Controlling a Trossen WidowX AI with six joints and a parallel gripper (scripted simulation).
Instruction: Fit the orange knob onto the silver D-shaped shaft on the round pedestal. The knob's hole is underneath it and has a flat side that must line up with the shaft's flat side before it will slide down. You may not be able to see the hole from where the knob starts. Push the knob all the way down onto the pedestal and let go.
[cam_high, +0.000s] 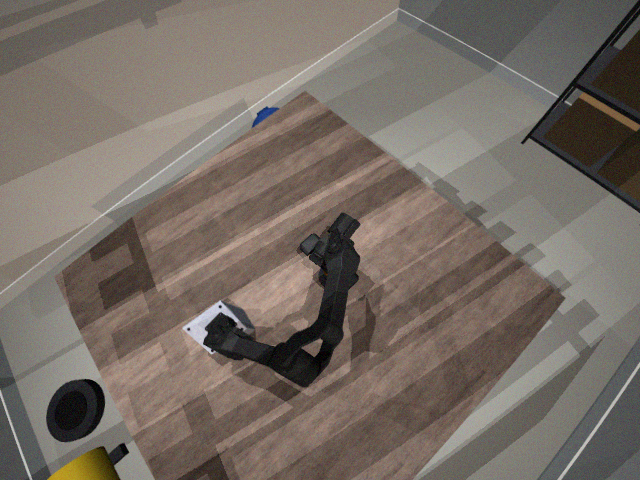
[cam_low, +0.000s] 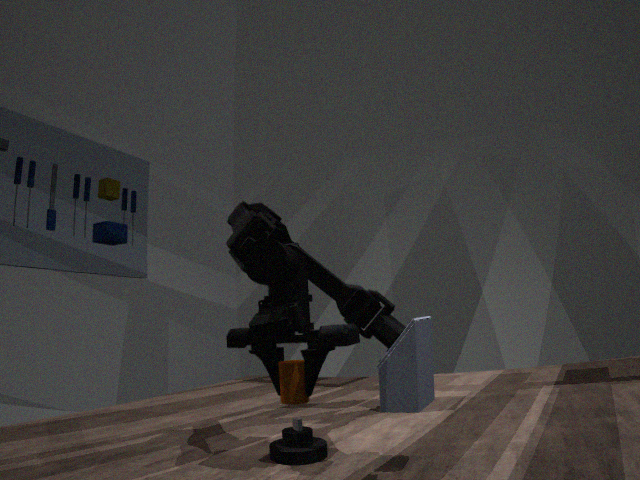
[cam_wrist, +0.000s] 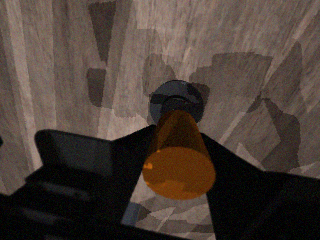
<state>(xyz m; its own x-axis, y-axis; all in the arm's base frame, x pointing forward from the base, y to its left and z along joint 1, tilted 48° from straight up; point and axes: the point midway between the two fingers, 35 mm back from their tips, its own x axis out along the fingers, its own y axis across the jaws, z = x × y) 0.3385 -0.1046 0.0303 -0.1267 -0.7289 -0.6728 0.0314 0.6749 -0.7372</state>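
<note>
Fingers of the gripper closed on the orange knob, one at each side; knob's long axis roughly upright; beneath it, with a gap, the silver shaft on the round pedestal; knob nearly over shaft in the exterior view; flat of the hole unseen; my judgement: check centring and turn before lowering.

Open air under the hand down to the shaft. Grey wedge block stands beside it, well apart, not blocking that side.
</note>
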